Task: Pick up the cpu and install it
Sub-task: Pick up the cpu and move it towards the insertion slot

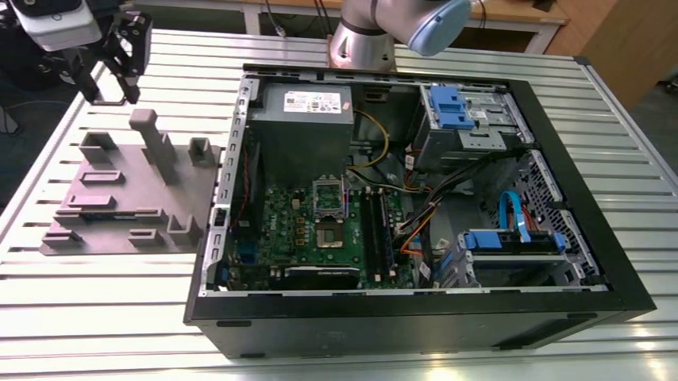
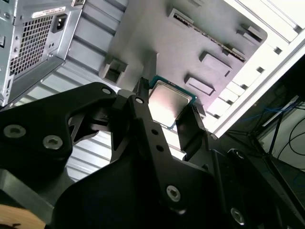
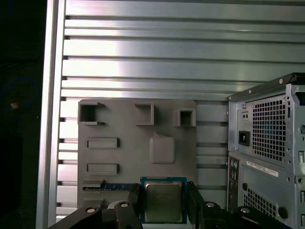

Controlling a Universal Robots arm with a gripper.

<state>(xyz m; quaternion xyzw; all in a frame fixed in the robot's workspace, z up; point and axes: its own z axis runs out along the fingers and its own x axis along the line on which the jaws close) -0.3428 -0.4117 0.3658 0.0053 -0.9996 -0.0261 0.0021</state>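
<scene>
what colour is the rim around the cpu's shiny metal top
Teal, framing the small flat square silver-topped cpu; clearest in the first wrist view.

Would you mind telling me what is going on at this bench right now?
The robot arm's end effector is shut on the cpu, gripping it by two opposite edges. It holds the chip in the air above the grey fixture tray, to the exterior view's left of the open computer case. The cpu is not yet on the motherboard inside that case.
</scene>
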